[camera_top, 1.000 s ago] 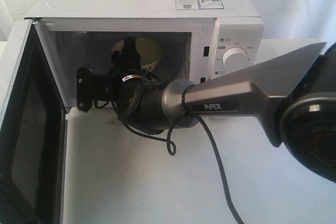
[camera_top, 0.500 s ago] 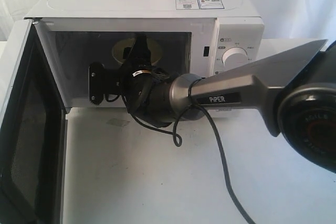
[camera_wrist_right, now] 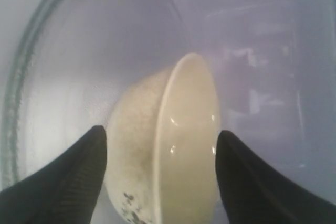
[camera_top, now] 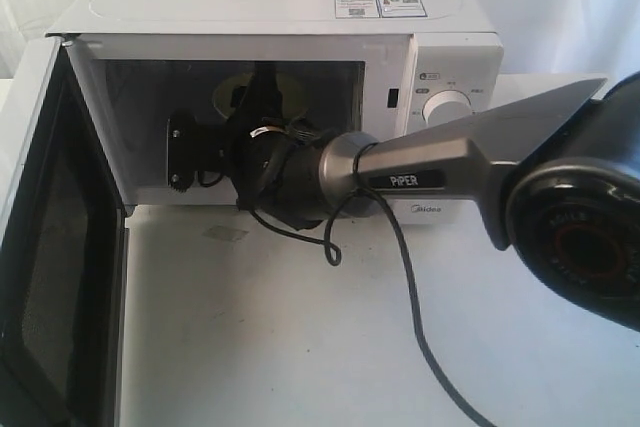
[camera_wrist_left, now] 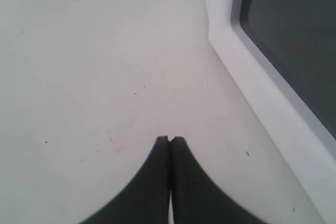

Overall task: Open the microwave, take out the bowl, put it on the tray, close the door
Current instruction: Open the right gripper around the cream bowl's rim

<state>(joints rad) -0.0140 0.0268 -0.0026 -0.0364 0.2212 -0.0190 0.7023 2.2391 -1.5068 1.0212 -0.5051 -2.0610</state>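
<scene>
The right arm (camera_top: pixel 440 162) has pushed deeper into the microwave (camera_top: pixel 300 7) than a second ago, and its wrist now hides most of the bowl (camera_wrist_right: pixel 173 150) in the exterior view. The bowl sits on the glass turntable (camera_wrist_right: pixel 52 77) inside. The right gripper (camera_wrist_right: pixel 161 136) is partly open, one finger on each side of the bowl; I cannot tell whether they touch it. The door (camera_top: pixel 60 247) stays swung wide open. The left gripper (camera_wrist_left: pixel 169 140) is closed over the table (camera_wrist_left: pixel 79 51), beside the door.
</scene>
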